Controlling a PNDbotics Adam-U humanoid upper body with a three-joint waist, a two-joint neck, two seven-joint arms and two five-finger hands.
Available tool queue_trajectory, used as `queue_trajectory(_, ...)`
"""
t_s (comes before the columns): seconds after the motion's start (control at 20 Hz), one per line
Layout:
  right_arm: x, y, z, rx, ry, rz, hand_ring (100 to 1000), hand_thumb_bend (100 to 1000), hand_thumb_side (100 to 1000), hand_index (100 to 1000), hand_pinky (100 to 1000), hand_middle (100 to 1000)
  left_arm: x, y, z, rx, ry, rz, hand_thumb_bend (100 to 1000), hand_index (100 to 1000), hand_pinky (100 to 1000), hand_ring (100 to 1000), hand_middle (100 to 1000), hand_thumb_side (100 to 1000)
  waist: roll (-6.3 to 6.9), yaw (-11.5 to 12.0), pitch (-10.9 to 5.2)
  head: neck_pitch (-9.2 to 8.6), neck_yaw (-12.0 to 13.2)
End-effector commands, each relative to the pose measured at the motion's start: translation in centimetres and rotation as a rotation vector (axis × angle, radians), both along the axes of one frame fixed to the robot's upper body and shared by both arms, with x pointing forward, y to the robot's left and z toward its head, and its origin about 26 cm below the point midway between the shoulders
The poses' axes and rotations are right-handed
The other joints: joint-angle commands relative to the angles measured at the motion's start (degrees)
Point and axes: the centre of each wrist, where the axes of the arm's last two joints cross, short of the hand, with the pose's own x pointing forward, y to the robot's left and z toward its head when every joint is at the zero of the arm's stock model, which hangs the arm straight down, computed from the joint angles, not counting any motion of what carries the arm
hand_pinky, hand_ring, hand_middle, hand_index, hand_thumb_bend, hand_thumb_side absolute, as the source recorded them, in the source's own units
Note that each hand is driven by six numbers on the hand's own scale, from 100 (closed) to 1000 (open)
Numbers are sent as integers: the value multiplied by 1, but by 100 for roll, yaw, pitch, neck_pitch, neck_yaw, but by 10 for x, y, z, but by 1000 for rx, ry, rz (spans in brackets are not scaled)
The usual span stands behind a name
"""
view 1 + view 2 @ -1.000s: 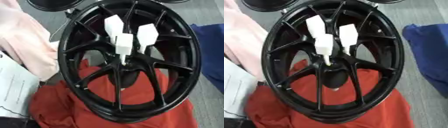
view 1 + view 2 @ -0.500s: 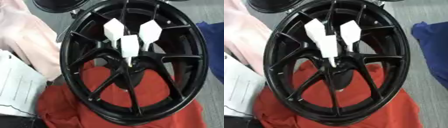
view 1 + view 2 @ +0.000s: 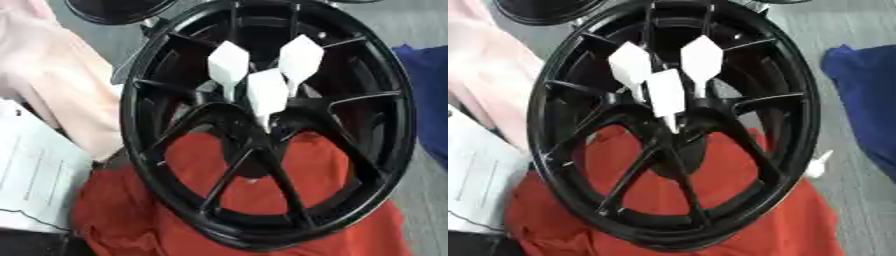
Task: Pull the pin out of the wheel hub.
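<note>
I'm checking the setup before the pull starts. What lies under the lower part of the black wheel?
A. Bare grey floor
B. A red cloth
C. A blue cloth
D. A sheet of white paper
B: through the spokes of the black wheel and around its lower rim a red cloth shows; the blue cloth lies off to the right, apart from the rim.

1 black wheel hub [image 3: 175, 165], 3 white pins [image 3: 266, 95], 1 red cloth [image 3: 332, 170], 1 blue cloth [image 3: 864, 100]
</note>
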Motion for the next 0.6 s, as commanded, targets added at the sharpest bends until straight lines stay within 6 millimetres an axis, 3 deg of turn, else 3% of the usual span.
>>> queue_trajectory(0.05,-7,12,16,16,-102,35,745,100,368,816,850,689,0,-3,11,29,-26,-26,363,756,649,781,674,665,-25,38,-160,13,-99)
queue_trajectory(0.2,-1,24,20,81,-169,75,739,100,415,807,850,679,1,-6,14,37,-33,-42,363,756,650,780,674,660,-20,71,-166,32,-149)
queue_trajectory(0.45,6,33,22,187,-225,97,739,100,415,807,850,679,2,-7,17,42,-40,-48,363,756,650,780,674,660,-23,77,-162,52,-173)
queue_trajectory(0.6,12,50,22,242,-285,156,709,100,302,787,842,642,5,-15,20,38,-56,-88,367,756,649,779,673,656,-24,154,-181,46,-267)
